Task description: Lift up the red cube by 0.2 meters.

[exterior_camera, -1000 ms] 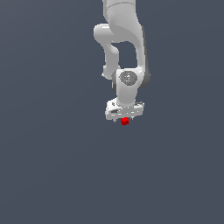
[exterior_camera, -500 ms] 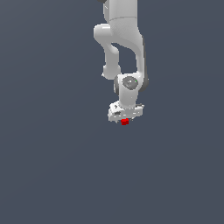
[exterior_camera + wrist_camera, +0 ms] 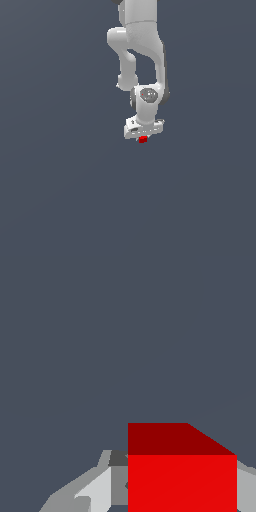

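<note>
The red cube (image 3: 143,139) is a tiny bright red block showing just under the white gripper (image 3: 143,137) in the exterior view. The arm reaches down from above with the hand over the cube, whose upper part is hidden by the hand. In the wrist view the red cube (image 3: 182,471) fills the space between the two grey fingers (image 3: 100,488), which sit against its sides. The gripper (image 3: 182,491) is shut on the cube.
The plain dark grey surface (image 3: 60,190) spreads all around the arm. The white arm links (image 3: 142,45) rise above the gripper to the frame's upper edge.
The gripper with the red cube under it has stayed nearly in place in the exterior view. The arm has shifted its pose a little.
</note>
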